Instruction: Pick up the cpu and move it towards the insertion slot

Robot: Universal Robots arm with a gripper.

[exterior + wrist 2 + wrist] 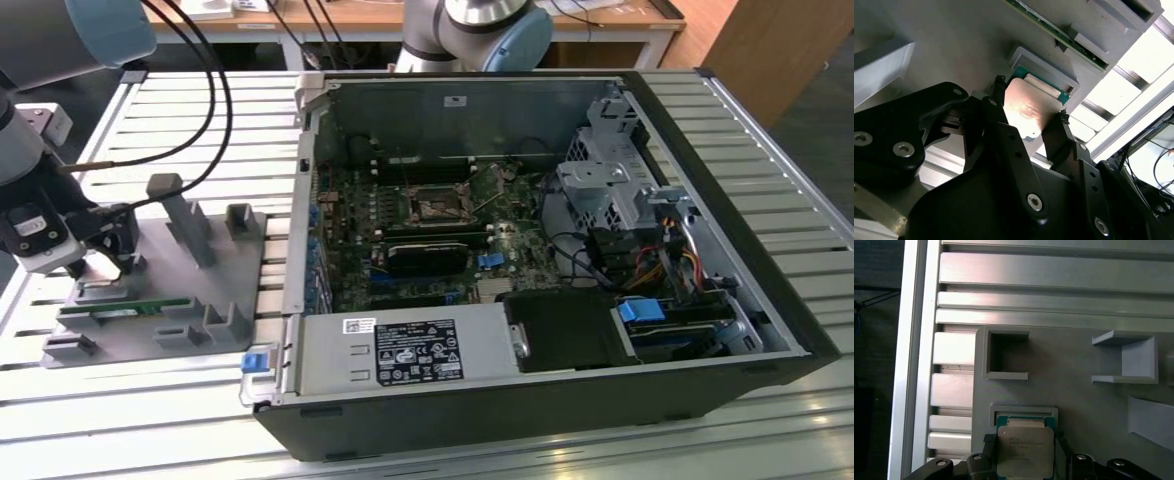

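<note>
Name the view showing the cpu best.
The first wrist view: the cpu faces the camera, silver top seated in a pocket of the grey holder. The second wrist view catches it obliquely. The exterior view shows the gripper low over that holder.

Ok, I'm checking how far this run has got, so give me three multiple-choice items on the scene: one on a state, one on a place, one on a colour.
1. The insertion slot is: A empty; B holding a chip; C covered by a fan.
2. The cpu is: A in the slot; B at the grey fixture, by the gripper; C on the floor.
3. The cpu's top is: A black; B blue; C silver.

Answers: 1 A, its dark centre is bare in the exterior view. 2 B, both wrist views show it at the fixture's pocket. 3 C, it gleams silver in both wrist views.
</note>
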